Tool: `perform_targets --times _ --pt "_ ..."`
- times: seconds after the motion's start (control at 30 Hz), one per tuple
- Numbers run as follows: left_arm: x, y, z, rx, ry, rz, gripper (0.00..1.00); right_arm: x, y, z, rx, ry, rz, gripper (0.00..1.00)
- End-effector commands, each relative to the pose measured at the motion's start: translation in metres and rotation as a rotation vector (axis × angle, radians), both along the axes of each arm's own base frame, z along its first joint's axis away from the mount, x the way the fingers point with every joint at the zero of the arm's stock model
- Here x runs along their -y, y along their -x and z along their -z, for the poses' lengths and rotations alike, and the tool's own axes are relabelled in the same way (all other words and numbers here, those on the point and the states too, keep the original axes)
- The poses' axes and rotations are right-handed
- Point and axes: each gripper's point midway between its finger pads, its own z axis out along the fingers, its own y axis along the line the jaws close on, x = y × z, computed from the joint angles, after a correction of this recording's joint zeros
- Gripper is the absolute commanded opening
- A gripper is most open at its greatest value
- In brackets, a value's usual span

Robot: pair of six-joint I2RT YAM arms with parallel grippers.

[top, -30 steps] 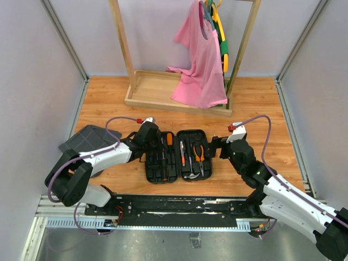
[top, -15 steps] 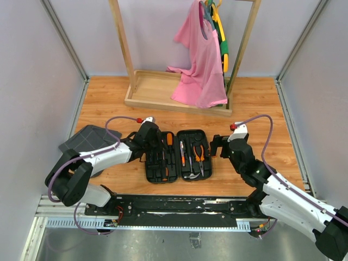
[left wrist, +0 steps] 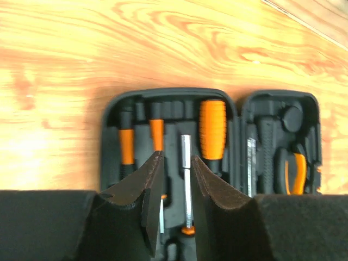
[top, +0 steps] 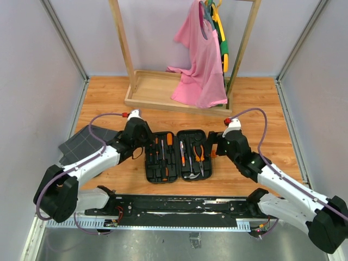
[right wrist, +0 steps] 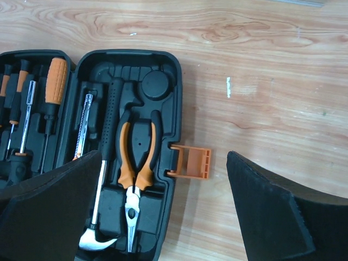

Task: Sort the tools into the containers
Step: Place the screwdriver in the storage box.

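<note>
The black tool case lies open and flat, with its orange latch folded out on the right. Its left half holds several screwdrivers with orange-and-black handles. Its right half holds the pliers and the claw hammer. My left gripper hovers over the left half, its jaws a narrow gap apart and empty. In the top view the left gripper is at the case's left edge. My right gripper stands wide open at the case's right edge, with the latch between its fingers, untouched.
A dark grey grid-patterned fabric lies left of the case beside my left arm. A wooden rack with a tray base stands at the back, with a pink shirt hanging from it. Walls close in both sides.
My left gripper has drawn back left and away from the case's left half, and its jaws have parted a little. The right gripper has edged closer to the latch.
</note>
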Motion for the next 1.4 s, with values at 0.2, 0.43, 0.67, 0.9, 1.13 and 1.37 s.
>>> perform_targets --times 0.2,0.43,0.67,0.9,1.13,1.37 --pt "-0.056 0.002 0.024 -0.027 -0.037 -0.121 0.31 -0.028 -0.012 -0.009 -0.045 -0.086 -0.057 0.98" --pt "-0.065 0.009 0.044 -0.052 -0.025 -0.124 0.29 -0.052 -0.011 -0.003 -0.143 -0.048 -0.179 0.99" --pt "-0.063 0.011 0.058 -0.053 -0.015 -0.093 0.27 -0.089 -0.006 -0.006 -0.204 -0.021 -0.254 0.84" --pt "-0.055 0.012 0.060 -0.039 0.019 -0.043 0.26 -0.130 0.003 -0.004 -0.228 0.036 -0.299 0.67" --pt "-0.057 0.013 0.061 -0.039 0.012 -0.027 0.22 -0.167 0.013 0.008 -0.285 0.038 -0.365 0.43" --pt "-0.057 0.012 0.065 -0.053 0.011 -0.024 0.15 -0.203 0.026 0.017 -0.316 0.097 -0.424 0.37"
